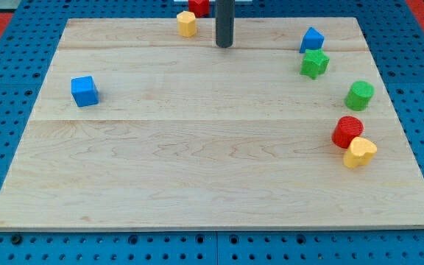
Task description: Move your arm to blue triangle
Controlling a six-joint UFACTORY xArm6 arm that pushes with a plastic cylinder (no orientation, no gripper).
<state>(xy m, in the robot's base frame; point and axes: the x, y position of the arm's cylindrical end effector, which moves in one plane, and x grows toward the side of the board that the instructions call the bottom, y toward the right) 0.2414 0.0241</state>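
The blue triangle [311, 39] sits near the view's top right on the wooden board [197, 147]. A green star-shaped block [314, 64] lies just below it, touching or nearly touching. My tip [224, 45] is the lower end of the dark rod at the view's top centre. It stands well to the left of the blue triangle, at about the same height in the view. A yellow block [187, 23] lies just left of the rod, apart from it.
A red block [199, 6] sits at the top edge beside the rod. A blue cube [85, 90] is at the left. A green cylinder [359, 96], a red cylinder [347, 132] and a yellow heart-shaped block [359, 152] line the right side.
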